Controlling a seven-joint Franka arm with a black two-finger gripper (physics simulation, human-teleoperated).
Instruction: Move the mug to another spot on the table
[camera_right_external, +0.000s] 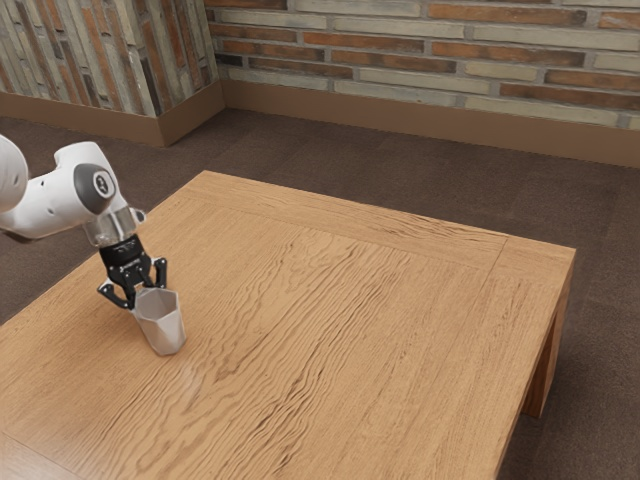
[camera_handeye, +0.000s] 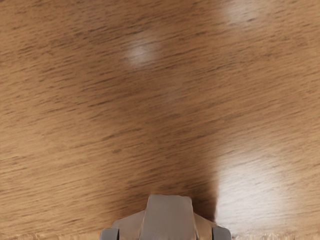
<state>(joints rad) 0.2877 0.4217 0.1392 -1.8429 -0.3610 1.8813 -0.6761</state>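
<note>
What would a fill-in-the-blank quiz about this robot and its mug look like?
The mug at the black gripper is ____ in colour.
The table is made of ____.
In the exterior view, the mug is toward the table's ____ side.
The wall behind the table is built of ____.
Missing words: grey; wood; left; brick.

High side view — wrist close above table (camera_right_external: 350, 300)
</note>
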